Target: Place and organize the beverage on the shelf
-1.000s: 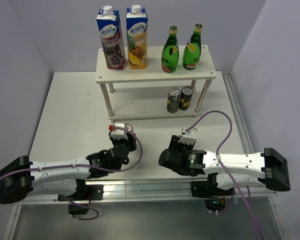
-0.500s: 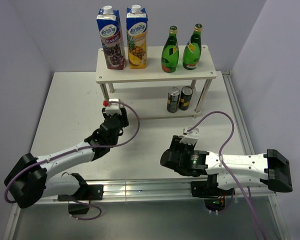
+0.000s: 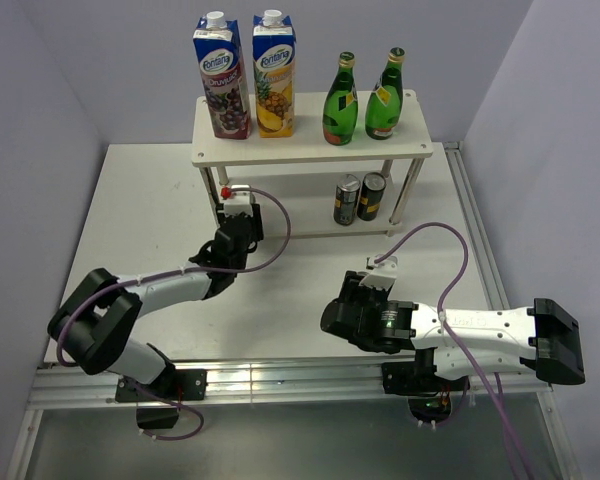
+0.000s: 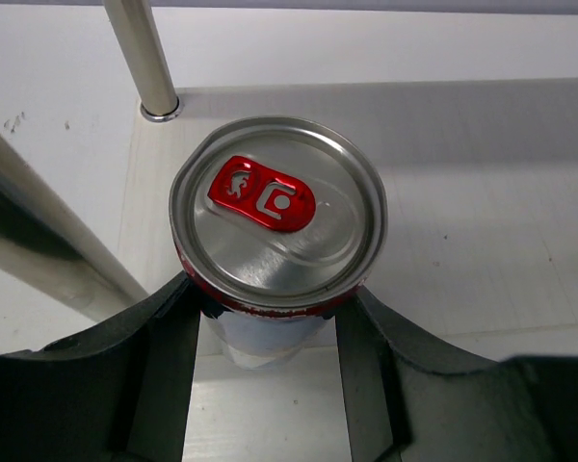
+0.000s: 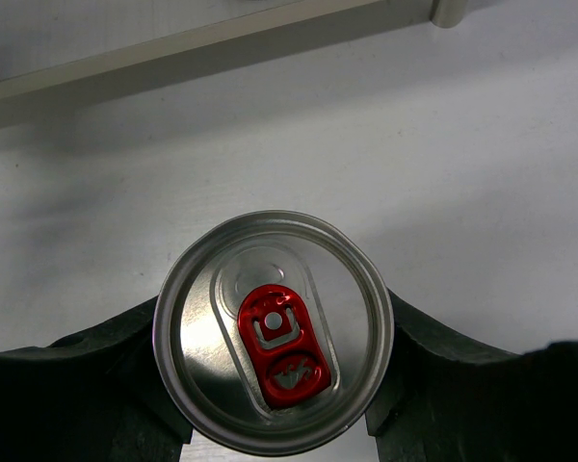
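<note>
Reaching up toward the left end of the shelf (image 3: 310, 153), the left hand (image 3: 238, 212) is clamped on a slim can (image 4: 277, 217) with a red tab. The can stands upright, long axis vertical, a finger pressed to each side. In the left wrist view a round leg (image 4: 142, 58) rises at the upper left just beyond the can, and a blurred second leg slants across the left edge. I judge the can sits to the right of both, at the lower board (image 3: 300, 222)'s left end. Free board lies to the right, toward the two dark cans (image 3: 359, 198).

The right hand (image 3: 373, 285) is closed round a second slim can (image 5: 273, 344), also upright. It is low in the top view, over the counter (image 3: 150, 220) and well apart from the shelf — the left hand is far nearer. Two green bottles (image 3: 363, 98) already stand on the top board.

Both cans' bases are hidden by their own lids and the fingers, so whether either rests on a surface cannot be told.
</note>
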You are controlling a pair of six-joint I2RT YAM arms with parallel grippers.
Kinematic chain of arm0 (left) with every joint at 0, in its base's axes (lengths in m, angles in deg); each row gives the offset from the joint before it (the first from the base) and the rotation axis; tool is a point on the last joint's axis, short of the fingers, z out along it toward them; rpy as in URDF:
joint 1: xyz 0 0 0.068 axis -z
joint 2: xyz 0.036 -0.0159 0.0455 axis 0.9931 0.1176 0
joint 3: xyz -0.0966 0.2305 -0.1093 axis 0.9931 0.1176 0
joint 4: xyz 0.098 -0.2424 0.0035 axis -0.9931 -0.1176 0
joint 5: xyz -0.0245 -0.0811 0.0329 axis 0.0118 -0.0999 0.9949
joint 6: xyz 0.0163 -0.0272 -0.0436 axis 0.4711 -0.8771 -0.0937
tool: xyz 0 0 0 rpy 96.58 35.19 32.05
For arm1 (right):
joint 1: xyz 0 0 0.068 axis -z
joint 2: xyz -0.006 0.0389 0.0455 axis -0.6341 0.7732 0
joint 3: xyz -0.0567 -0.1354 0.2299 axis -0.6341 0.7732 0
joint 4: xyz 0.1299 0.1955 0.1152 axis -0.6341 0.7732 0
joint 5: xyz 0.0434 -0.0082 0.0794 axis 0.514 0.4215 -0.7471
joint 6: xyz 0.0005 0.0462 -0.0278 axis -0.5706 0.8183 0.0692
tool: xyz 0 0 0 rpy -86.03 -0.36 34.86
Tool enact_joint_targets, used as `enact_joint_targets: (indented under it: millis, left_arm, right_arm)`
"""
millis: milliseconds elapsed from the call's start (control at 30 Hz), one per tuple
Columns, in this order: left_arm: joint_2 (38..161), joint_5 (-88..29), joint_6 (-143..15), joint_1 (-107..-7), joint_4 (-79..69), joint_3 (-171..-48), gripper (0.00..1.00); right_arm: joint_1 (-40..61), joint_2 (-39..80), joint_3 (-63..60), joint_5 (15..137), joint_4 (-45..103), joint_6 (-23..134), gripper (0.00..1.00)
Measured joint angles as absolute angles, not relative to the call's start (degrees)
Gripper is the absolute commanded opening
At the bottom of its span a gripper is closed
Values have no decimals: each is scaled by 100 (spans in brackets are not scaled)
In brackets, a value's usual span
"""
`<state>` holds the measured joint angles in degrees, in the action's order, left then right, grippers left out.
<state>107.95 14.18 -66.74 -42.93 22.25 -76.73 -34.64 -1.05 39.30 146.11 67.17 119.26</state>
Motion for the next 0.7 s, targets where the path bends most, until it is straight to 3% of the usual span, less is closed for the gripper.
enact_joint_targets:
  millis: [400,467,567,600,700]
  left_arm:
    - [11370,1466,-6685,-4496,2778,-7946,3]
    - [11442,1466,-6707,-4520,2806,-8007,12]
    - [11485,1477,-6766,-4547,2846,-8022,40]
    - [11488,1488,-6787,-4553,2850,-8022,59]
    - [11490,1512,-6873,-4557,2852,-8022,78]
  right_arm:
    - [-3464,-105,3950,14592,6684,11881,0]
    - [-3464,-105,3950,14587,6684,11878,0]
    - [-3464,-105,3950,14587,6682,11863,0]
    - [-3464,-105,3950,14587,6680,11859,0]
    - [-3464,-105,3950,14587,6680,11841,0]
